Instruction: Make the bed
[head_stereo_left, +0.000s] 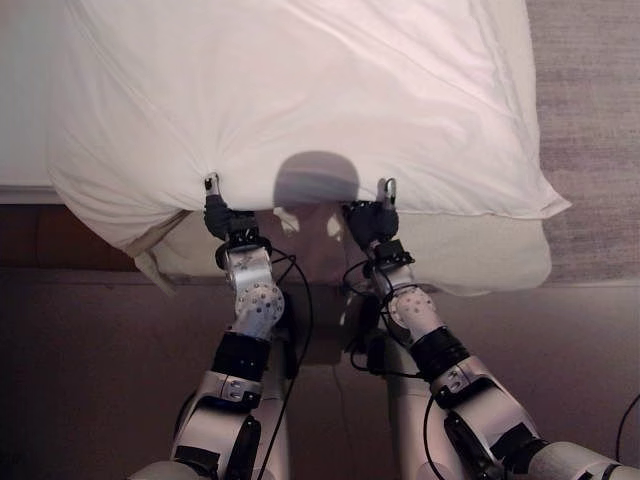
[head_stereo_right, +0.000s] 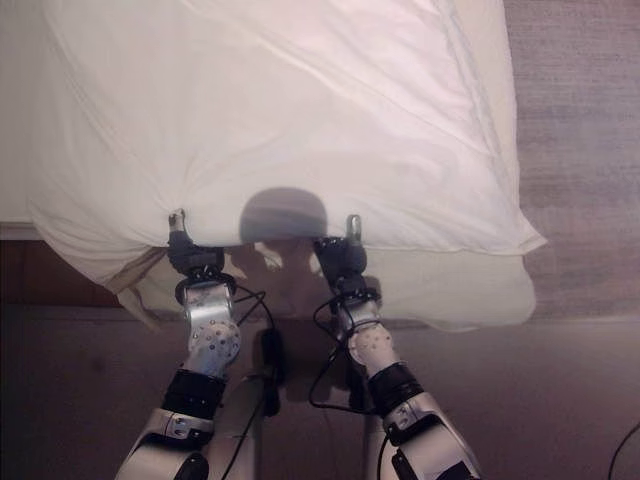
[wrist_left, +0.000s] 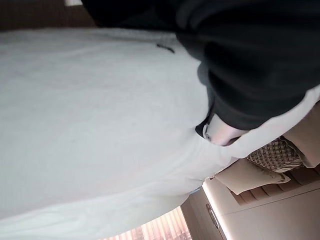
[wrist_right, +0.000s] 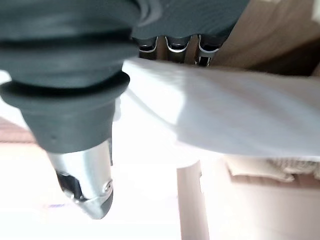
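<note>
A white duvet (head_stereo_left: 300, 90) covers the bed, and its near edge hangs over the foot of the mattress (head_stereo_left: 490, 260). My left hand (head_stereo_left: 218, 212) grips that edge left of the middle, thumb on top and fingers beneath the cloth. My right hand (head_stereo_left: 372, 218) is open at the same edge a little to the right. The cloth puckers where my left hand pinches it. In the left wrist view the duvet (wrist_left: 100, 115) folds around my thumb (wrist_left: 220, 132). In the right wrist view the duvet (wrist_right: 225, 110) runs between the fingers (wrist_right: 170, 46) and the thumb (wrist_right: 90, 185).
A grey carpet (head_stereo_left: 590, 120) lies along the bed's right side. A dark wooden bed frame (head_stereo_left: 40, 235) shows under the left corner, with dark floor (head_stereo_left: 90, 380) in front of the bed. A woven cushion (wrist_left: 275, 155) appears in the left wrist view.
</note>
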